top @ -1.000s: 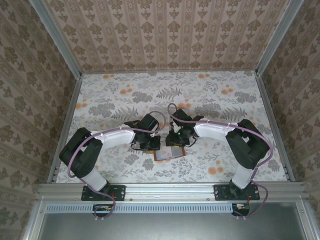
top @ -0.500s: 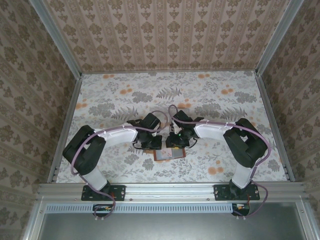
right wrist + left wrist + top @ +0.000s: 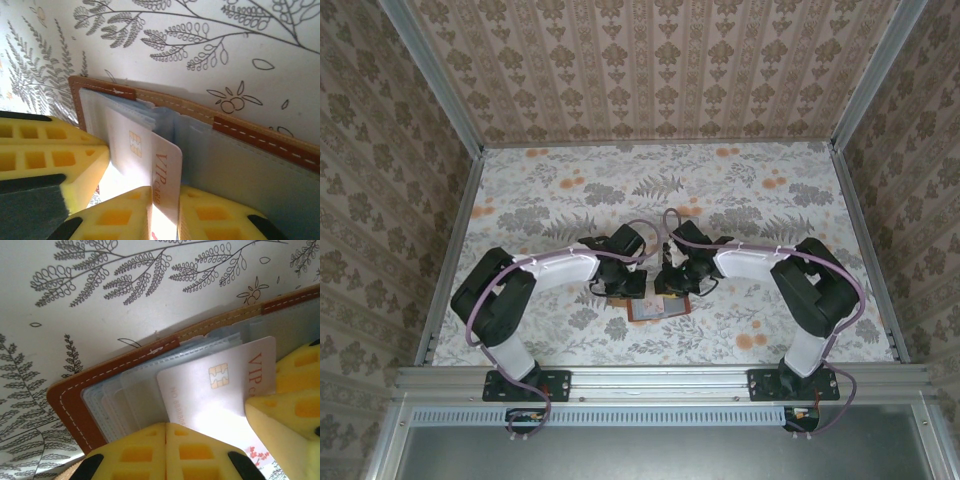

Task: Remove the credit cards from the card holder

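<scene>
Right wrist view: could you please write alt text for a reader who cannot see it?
The right hand is closing around a pale credit card, with a gold chip and orange VIP lettering, standing partly out of an open brown card holder with grey-blue lining. The holder lies on a leaf-printed table, and another yellow finger sits against its left side.

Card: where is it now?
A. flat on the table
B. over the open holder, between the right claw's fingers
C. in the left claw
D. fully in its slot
B: the card stands over the open holder, with the right claw closing around its edge.
</scene>
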`<state>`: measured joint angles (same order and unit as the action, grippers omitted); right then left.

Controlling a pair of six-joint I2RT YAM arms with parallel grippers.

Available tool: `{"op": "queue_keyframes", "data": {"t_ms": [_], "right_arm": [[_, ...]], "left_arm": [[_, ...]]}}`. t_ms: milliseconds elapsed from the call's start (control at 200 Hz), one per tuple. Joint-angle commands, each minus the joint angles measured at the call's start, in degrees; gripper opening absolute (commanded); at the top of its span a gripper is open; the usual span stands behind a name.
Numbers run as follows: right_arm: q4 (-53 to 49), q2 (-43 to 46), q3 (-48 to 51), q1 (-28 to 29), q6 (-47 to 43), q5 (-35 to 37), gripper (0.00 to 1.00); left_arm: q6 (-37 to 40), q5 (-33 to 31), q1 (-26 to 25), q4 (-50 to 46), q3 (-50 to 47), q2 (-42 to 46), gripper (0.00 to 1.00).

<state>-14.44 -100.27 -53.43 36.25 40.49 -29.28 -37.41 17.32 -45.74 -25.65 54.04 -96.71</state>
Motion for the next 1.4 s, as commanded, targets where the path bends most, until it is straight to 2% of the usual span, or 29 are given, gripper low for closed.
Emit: {"op": "queue_keyframes", "data": {"t_ms": [0,280,865,1010,1195,1390], "right_arm": [[0.67,1.90,0.70,-0.30,0.59,-2.03,0.16],[-2.47,3.01,1.01,-0.89,-1.34,1.06,0.11],[-12.85,6.92,0.87,-4.70,-8.34,6.86,0.11],[-12.19,6.75,0.79,-4.70,-8.19,5.71,0.11],[-6.93,6.10,1.75,-4.11,-6.07,-0.47,0.11],[-6.22,5.33,1.29,-2.95,-4.86,-1.42,0.12]], "left_arm": [[1.48,-2.98,-0.62,-5.10,-0.22,-1.91,0.07],[1.46,-3.57,-0.75,-5.55,-0.29,-1.34,0.07],[1.30,-3.74,-0.71,-5.47,-0.60,0.55,0.07],[1.12,-3.35,-0.68,-4.90,-0.62,0.49,0.07],[1.02,-2.91,-0.75,-4.22,-0.85,0.37,0.07],[0.93,-2.73,-0.71,-3.87,-0.87,0.37,0.07]]}}
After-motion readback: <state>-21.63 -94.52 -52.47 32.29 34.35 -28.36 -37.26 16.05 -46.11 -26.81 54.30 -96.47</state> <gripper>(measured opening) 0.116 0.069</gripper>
